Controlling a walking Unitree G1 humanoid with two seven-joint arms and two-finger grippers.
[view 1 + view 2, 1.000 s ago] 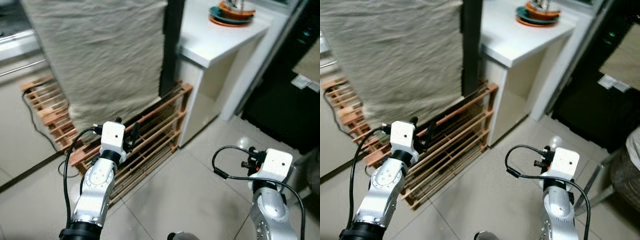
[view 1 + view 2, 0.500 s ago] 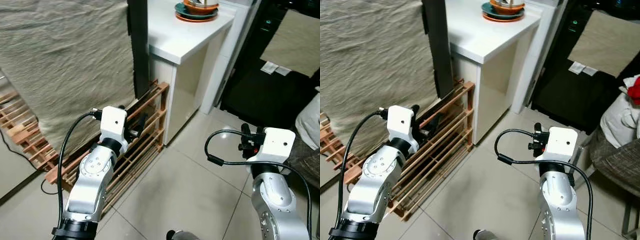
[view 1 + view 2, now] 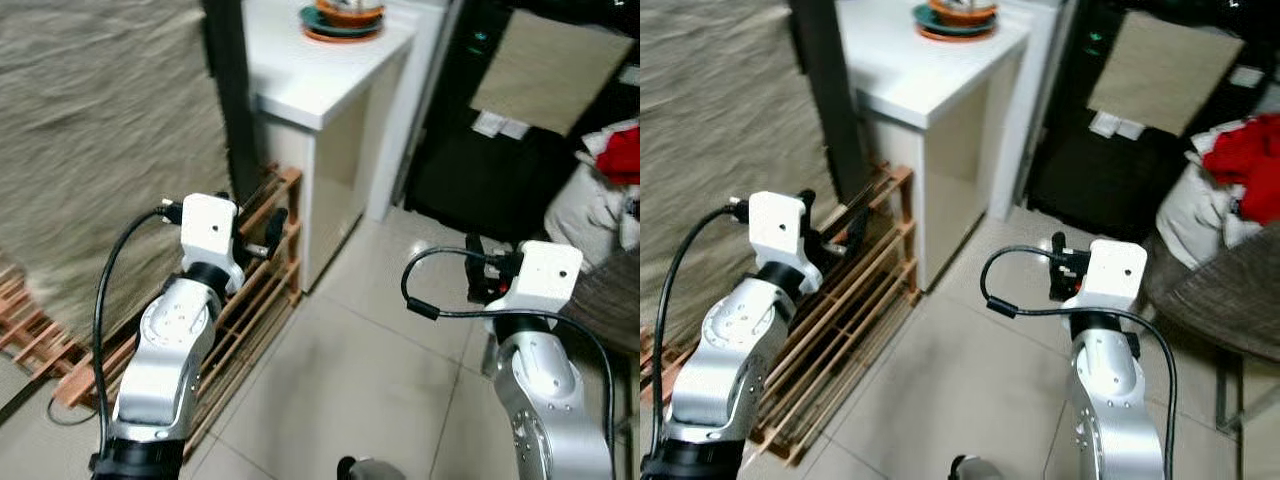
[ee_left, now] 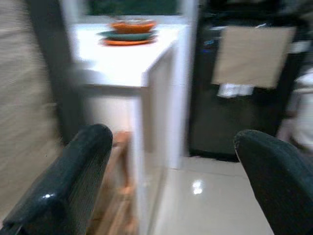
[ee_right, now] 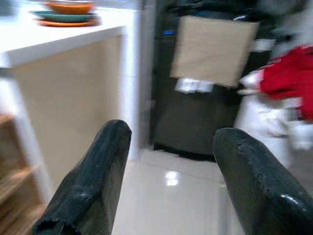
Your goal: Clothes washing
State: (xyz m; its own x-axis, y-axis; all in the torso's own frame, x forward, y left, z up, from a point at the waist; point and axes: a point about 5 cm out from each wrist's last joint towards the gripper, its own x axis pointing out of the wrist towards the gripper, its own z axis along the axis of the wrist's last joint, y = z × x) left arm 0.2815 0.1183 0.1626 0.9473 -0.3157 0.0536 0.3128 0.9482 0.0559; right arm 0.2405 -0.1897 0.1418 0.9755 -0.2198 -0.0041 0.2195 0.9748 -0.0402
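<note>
A heap of red and white clothes (image 3: 1232, 172) lies on a woven grey chair (image 3: 1225, 300) at the right; the right wrist view has the clothes (image 5: 286, 81) ahead, blurred. My left gripper (image 4: 171, 139) is held up in front of the wooden rack, open and holding nothing. My right gripper (image 5: 173, 134) is raised over the floor, open and holding nothing, pointing toward the black appliance. In the eye views the left gripper (image 3: 262, 228) and the right gripper (image 3: 482, 272) both hover at mid-height, apart from the clothes.
A white counter (image 3: 320, 85) carries stacked orange and teal dishes (image 3: 343, 18). A wooden slatted rack (image 3: 255, 285) leans below a hanging beige cloth (image 3: 100, 150). A black appliance (image 3: 470, 160) with a beige towel (image 3: 540, 65) stands behind. Pale floor tiles (image 3: 360, 370) lie between.
The whole view has swung to the right: the counter and rack slid left, and the chair with red and white clothes came into sight. Both arms have risen a little.
</note>
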